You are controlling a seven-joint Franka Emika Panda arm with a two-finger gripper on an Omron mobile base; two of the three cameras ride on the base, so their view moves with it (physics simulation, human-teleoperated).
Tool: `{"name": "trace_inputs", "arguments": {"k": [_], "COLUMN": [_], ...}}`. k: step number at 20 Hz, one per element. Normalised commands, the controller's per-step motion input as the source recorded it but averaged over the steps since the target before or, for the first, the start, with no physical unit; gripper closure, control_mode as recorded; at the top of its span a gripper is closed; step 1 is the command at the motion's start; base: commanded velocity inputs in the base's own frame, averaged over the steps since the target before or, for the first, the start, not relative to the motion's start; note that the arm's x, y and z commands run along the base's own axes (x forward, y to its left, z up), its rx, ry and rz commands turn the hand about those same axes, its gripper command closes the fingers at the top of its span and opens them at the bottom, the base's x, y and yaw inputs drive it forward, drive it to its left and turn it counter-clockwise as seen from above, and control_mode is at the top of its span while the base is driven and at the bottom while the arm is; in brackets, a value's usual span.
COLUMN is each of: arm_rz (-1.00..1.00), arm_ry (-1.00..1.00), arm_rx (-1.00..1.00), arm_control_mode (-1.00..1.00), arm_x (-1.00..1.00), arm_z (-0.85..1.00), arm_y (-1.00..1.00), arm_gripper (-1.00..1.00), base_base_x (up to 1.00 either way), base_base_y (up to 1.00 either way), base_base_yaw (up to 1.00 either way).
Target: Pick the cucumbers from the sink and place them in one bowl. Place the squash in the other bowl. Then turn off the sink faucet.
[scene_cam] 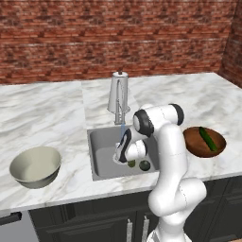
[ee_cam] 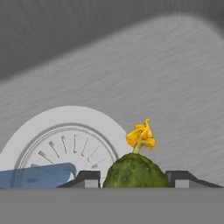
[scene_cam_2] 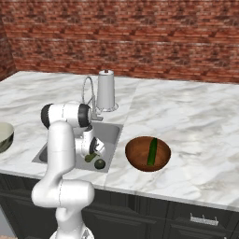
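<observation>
1. While water ran, the fingers (ee_cam: 133, 178) sat either side of the plump cucumber (ee_cam: 135, 171) at the frame's bottom centre, beside the drain (ee_cam: 61, 144); pinched or not, I couldn't tell.
2. Squeezing mid-body, lifting straight up seemed wisest.
3. Squash (scene_cam: 144, 165) waited lower-centre in the sink (scene_cam: 101, 156).

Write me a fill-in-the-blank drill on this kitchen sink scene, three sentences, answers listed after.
1. One long cucumber already lies in the reddish-brown ____ bowl.
2. The tool is down in the ____, its fingertips on either side of a plump green cucumber with a yellow flower.
3. Water is running from the faucet, so it is turned ____.

Missing words: wooden; sink; on
</observation>
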Motion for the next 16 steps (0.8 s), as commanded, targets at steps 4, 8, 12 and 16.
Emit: {"name": "trace_inputs", "arguments": {"k": [4,8,12,16], "arm_rz": [0.00,0.00,0.00,0.00], "arm_ry": [-0.04,-0.06,-0.09,-0.05], "arm_rx": [0.00,0.00,0.00,0.00], "arm_control_mode": [-1.00,-1.00,-1.00,-1.00], "arm_x": [-0.11,-0.14,-0.18,-0.14], "arm_z": [0.23,0.28,0.31,0.42], "arm_y": [0.00,0.00,0.00,0.00], "arm_gripper": [1.00,1.00,1.00,1.00], "base_base_x": [0.00,0.00,0.00,0.00], "base_base_y": [0.00,0.00,0.00,0.00], "base_base_yaw": [0.00,0.00,0.00,0.00]}}
